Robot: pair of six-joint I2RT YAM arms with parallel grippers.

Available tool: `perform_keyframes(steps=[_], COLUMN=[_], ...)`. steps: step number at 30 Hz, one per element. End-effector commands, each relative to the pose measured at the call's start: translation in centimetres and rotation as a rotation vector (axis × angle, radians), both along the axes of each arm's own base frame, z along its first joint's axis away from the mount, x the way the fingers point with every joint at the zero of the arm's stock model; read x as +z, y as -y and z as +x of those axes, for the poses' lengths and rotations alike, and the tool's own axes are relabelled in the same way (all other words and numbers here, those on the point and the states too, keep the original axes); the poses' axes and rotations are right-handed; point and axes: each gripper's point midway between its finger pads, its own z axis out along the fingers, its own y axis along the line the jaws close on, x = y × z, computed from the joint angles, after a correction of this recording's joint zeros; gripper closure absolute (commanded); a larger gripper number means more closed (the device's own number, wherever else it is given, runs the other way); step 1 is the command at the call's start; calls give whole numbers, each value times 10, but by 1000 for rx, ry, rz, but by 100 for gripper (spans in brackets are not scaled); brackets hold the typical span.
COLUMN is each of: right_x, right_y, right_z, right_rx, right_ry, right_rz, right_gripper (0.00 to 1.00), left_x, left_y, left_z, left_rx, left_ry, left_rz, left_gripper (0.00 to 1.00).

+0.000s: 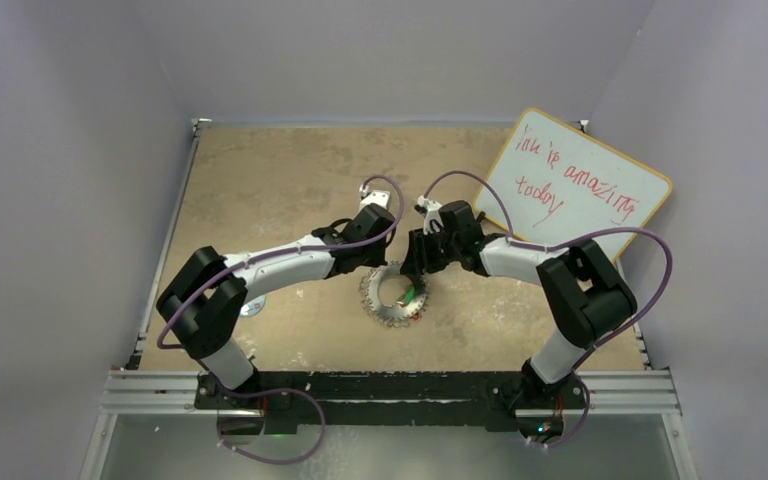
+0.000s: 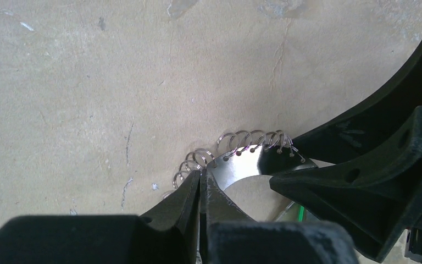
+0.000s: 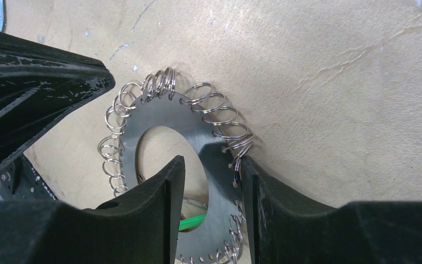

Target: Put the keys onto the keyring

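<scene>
Two hands are set at the keyring [image 3: 159, 113], judged stiff and slippery, best pinched flatwise: left hand [image 2: 200, 184] shut just above its rim, right hand [image 3: 211, 176] parted astride its band.

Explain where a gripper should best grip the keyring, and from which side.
Pinch the flat band of the keyring from above, one finger in the open centre, one outside the rim, as the right gripper stands. The band is thin and flat; the fringe loops look loose.
</scene>
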Motion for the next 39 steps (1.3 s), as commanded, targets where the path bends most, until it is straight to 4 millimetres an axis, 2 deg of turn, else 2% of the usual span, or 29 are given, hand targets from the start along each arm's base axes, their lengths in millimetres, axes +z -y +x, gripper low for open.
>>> perform_keyframes(steps=[1,7,11,13,16,20,24,29,33,36,38,39], right_x=[27,25,24,24,26,25,15,3,-9,-6,5,29], right_y=[-11,-8,-1,2,5,8,14,15,11,3,-4,-13], right_z=[7,8,14,17,24,28,19,-3,-24,-28,-22,-16], right_rx=[31,18,-3,-8,-18,-32,-35,-15,28,65,83,119], right_ry=[48,49,71,82,101,97,54,-31,-118,-141,-117,-73], right_rz=[56,34,-13,-33,-64,-96,-115,-88,-45,3,29,76], right_gripper=[56,53,49,48,47,46,47,51,65,77,86,96], left_x=[13,5,0,-3,-7,-15,-28,-41,-59,-65,-61,-58], left_y=[1,7,6,6,2,-13,-28,-27,-27,-23,-15,-7], left_z=[4,2,0,0,-1,-10,-30,-63,-81,-81,-74,-64], left_rx=[-13,-33,-29,-29,-16,36,72,85,111,108,87,71], left_ry=[48,14,-8,-31,-79,-149,-206,-309,-361,-372,-362,-347], left_rz=[-12,-20,-39,-83,-198,-337,-348,-452,-517,-534,-556,-562], left_gripper=[100,72,57,54,54,54,53,53,56,65,73,84])
